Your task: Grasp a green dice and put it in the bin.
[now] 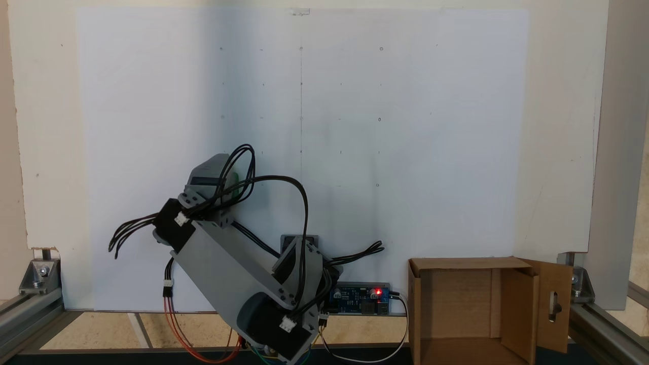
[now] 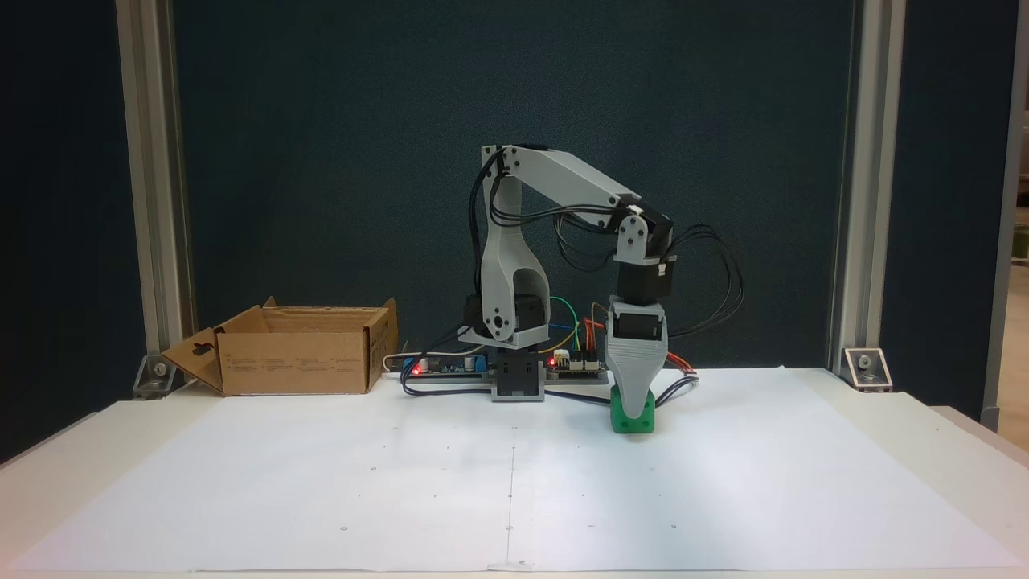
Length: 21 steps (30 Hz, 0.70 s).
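in a fixed view, one green dice (image 2: pixel 633 418) is sitting on the white paper sheet (image 2: pixel 514 482), to the right of the arm's base (image 2: pixel 517 378). one gripper (image 2: pixel 635 406) is pointing straight down onto it, its grey tip covering the dice's top, but whether the jaws are gripping the dice or standing apart i cannot tell. one bin (image 2: pixel 297 362) is standing well apart at the left, behind the sheet's back edge, its top open and its flaps folded outward. wide bare paper is lying in front of the dice and to both sides of it. in the other fixed view, the bin (image 1: pixel 476 309) is showing its open inside and a slotted flap (image 1: pixel 555 304) hanging out at the right.
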Tool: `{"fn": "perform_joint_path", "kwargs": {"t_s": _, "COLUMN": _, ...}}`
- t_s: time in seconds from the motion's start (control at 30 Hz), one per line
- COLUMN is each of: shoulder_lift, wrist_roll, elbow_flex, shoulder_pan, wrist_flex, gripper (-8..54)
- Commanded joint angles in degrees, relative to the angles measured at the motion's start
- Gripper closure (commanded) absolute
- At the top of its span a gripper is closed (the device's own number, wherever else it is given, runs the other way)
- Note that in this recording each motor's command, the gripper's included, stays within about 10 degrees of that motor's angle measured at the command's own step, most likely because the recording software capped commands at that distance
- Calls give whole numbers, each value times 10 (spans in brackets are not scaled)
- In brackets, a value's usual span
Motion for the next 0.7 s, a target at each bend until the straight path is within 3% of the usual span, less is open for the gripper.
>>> {"fn": "perform_joint_path", "kwargs": {"t_s": 0.0, "shoulder_lift": -5, "wrist_roll": 41, "elbow_flex": -10, "shoulder_pan": 0, "wrist_flex": -4, "gripper": 35}}
{"fn": "perform_joint_path", "kwargs": {"t_s": 0.67, "shoulder_lift": -40, "wrist_roll": 38, "elbow_flex": -9, "shoulder_pan": 9, "wrist_flex": -23, "gripper": 68}}
